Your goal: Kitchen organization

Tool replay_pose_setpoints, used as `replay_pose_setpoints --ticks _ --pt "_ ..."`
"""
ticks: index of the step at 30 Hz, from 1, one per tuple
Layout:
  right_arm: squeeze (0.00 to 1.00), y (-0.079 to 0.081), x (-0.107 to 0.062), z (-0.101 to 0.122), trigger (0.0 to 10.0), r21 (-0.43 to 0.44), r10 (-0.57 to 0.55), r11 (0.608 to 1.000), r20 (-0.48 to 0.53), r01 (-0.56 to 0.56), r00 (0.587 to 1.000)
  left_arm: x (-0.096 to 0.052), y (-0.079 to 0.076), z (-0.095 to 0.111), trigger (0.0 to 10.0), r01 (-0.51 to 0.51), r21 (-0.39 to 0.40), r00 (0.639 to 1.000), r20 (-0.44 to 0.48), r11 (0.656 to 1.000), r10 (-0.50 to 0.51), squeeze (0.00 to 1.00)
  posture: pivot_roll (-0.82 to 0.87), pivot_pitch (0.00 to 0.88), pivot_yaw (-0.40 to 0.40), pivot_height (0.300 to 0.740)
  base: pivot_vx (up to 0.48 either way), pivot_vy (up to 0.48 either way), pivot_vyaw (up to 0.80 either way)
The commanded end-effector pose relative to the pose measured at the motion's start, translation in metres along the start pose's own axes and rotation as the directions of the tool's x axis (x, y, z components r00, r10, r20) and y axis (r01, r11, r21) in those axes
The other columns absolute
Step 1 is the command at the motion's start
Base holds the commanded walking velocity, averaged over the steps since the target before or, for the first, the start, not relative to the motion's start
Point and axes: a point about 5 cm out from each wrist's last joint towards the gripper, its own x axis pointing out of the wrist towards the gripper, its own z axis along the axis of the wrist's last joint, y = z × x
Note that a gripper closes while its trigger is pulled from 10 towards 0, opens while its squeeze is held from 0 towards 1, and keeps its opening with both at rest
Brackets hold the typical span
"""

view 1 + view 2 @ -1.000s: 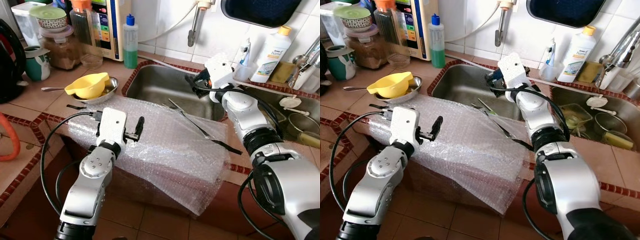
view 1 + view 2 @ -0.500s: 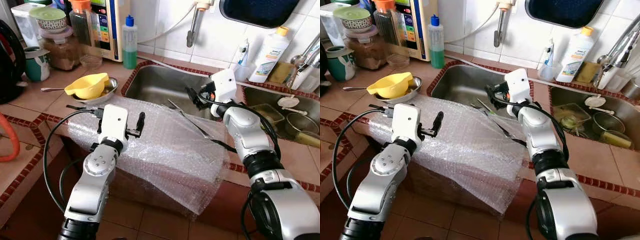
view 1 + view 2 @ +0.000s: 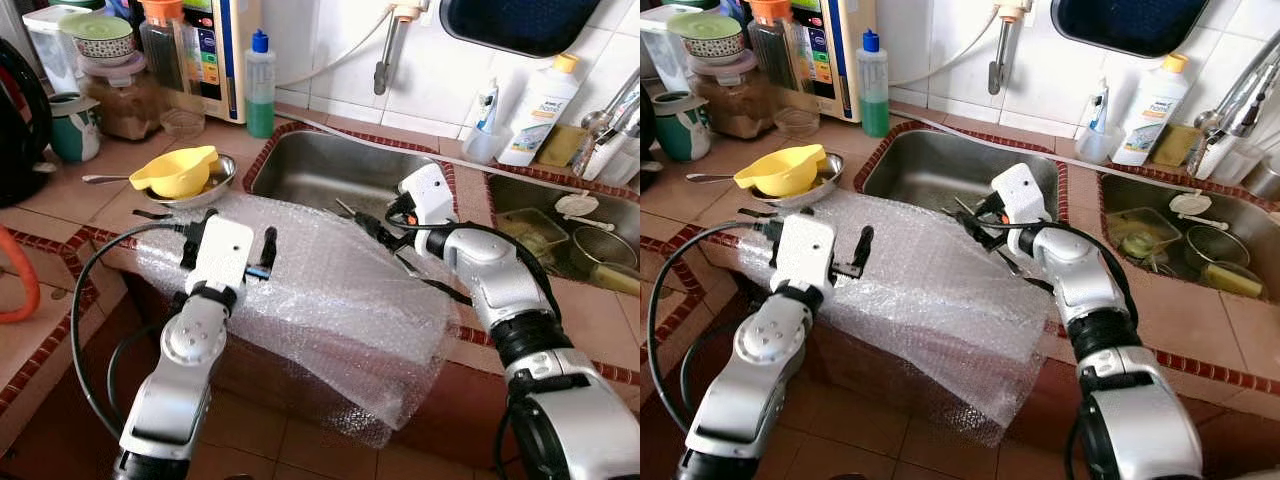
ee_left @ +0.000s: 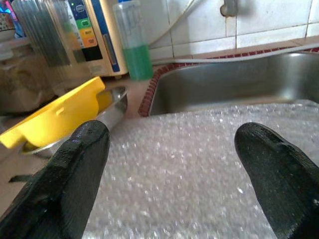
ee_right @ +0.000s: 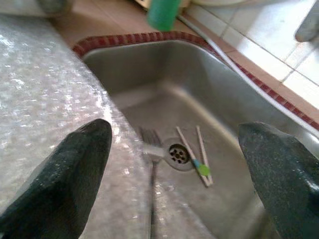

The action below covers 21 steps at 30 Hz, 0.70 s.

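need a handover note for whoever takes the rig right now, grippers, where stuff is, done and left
Left gripper: open, empty, over the bubble wrap on the counter edge.
Right gripper: open, empty, at the fork lying across the wrap's far edge by the sink.
Chopsticks lie at the sink drain.
Done: nothing held.
Left: grasp the fork, likely clear the sink.

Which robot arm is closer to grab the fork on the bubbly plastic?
Probably the right. The right gripper hangs open just above the fork; the left gripper hovers farther away over the bubble wrap.
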Motion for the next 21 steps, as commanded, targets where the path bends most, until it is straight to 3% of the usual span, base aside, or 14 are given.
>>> replay_pose_setpoints --ticks 1,11,15,21 --pt "0.0 -0.009 -0.001 0.003 10.0 -0.003 -0.042 0.999 -0.012 0.041 0.999 -0.003 -0.001 0.004 10.0 -0.008 0.004 1.0 0.015 1.0 0.008 0.0 0.16 0.007 -0.109 0.74 0.0 0.0 0.0" --pt "0.0 -0.014 0.001 0.004 10.0 -0.001 -0.059 0.998 -0.041 0.059 0.997 -0.005 -0.009 0.007 10.0 0.004 0.012 1.0 0.024 1.0 -0.004 0.0 0.15 0.018 -0.114 0.74 0.0 0.0 0.0" --pt "0.0 -0.01 -0.001 -0.009 10.0 -0.009 0.04 0.999 -0.141 -0.042 0.989 -0.007 -0.01 0.008 10.0 0.008 0.013 1.0 0.025 1.0 -0.008 0.0 0.16 0.019 -0.112 0.74 0.0 0.0 0.0" --pt "0.0 -0.018 -0.005 -0.016 10.0 -0.016 0.043 0.999 -0.198 -0.047 0.979 -0.008 -0.009 0.005 10.0 0.011 0.017 1.0 0.014 1.0 -0.012 0.0 0.16 0.024 -0.113 0.74 0.0 0.0 0.0"
